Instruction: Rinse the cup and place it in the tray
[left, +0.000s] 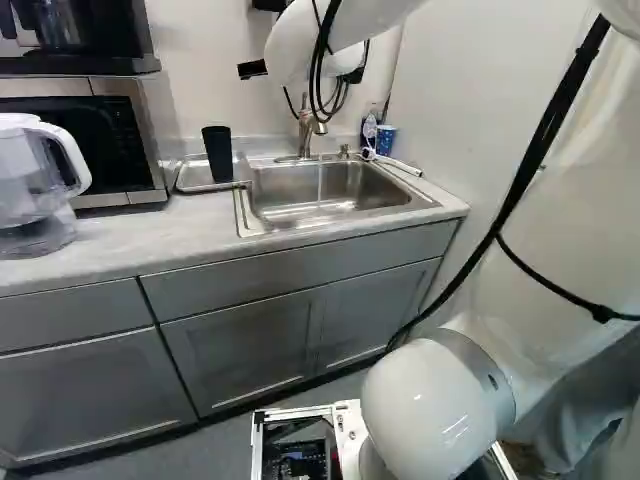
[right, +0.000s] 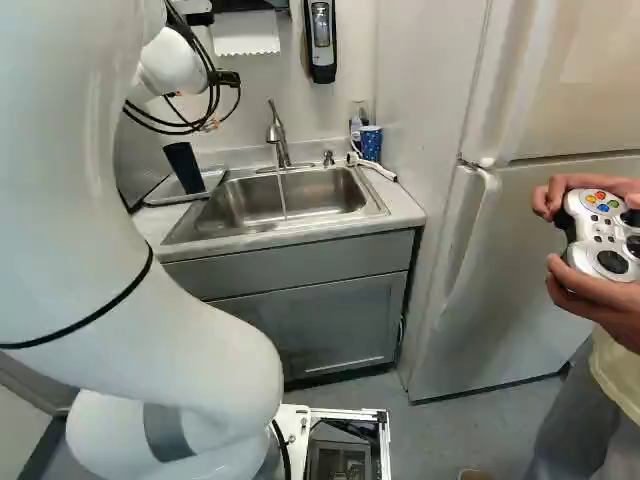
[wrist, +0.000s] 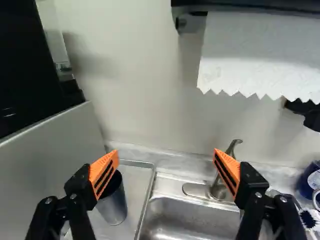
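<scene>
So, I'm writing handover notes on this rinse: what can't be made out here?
- Black cup, inside: dark; in the wrist view an orange pad of the hand covers part of its rim.
- Sink, near floor: cut off in the wrist view, behind the near rim in the base views.
- Pitcher, one side: cut off by the left base view's edge.

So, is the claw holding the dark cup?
No, the claw is open, and the dark cup stands in the tray.
</scene>
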